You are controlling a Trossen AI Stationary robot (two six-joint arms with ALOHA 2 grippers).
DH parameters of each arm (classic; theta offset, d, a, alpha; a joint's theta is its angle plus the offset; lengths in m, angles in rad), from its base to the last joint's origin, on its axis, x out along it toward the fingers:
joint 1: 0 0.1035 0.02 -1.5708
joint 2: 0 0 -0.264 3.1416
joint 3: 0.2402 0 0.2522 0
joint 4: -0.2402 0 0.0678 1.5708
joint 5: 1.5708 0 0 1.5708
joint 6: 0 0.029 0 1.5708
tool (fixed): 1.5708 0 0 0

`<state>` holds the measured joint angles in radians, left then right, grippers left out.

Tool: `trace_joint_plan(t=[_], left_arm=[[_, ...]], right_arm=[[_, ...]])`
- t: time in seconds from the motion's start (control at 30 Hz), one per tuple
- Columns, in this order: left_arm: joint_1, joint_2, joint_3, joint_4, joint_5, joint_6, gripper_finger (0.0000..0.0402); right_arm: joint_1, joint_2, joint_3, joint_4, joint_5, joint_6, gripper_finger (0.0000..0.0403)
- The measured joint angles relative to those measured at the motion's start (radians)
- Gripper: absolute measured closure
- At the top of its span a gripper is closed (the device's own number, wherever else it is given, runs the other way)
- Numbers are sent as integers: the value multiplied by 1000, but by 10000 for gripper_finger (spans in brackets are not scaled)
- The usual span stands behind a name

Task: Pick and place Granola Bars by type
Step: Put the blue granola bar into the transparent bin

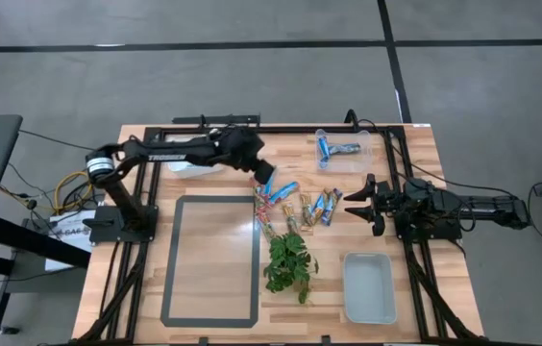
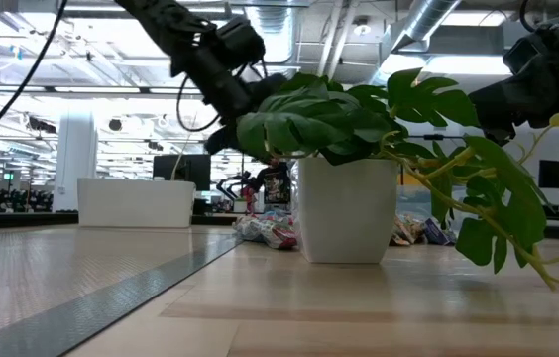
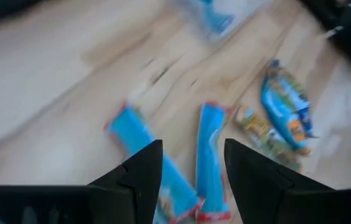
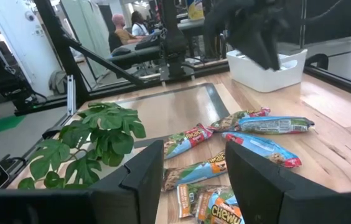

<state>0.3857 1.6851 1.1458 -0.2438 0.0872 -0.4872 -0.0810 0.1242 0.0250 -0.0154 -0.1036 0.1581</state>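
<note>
High view: the left gripper (image 1: 264,174), fingers apart and empty, hangs over the near end of the bars (image 1: 295,204) strewn mid-table between the plant (image 1: 288,261) and a clear bin (image 1: 346,152), while the right gripper (image 1: 360,204), fingers apart and empty, waits just beside them; the crowding could make a descent catch two bars or scatter neighbours. Low view: the plant pot (image 2: 347,210) hides most of the heap. Wrist views: the left is blurred, wrapper types hard to read; the right shows overlapping bars, some cut off.
</note>
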Motion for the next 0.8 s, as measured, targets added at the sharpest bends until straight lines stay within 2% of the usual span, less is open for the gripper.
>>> trace_joint_plan(t=[0.3,0.57,0.63,0.8], left_arm=[[-14,-28,-132,25,-15,-177,237],[-65,-182,-320,146,-22,-189,237],[-84,-219,-350,149,-22,-132,237],[-155,-278,-378,146,-26,160,237]], right_arm=[[0,0,0,0,-1,0,238],[0,0,0,0,-1,0,238],[0,0,0,0,-1,0,237],[0,0,0,0,-1,0,238]])
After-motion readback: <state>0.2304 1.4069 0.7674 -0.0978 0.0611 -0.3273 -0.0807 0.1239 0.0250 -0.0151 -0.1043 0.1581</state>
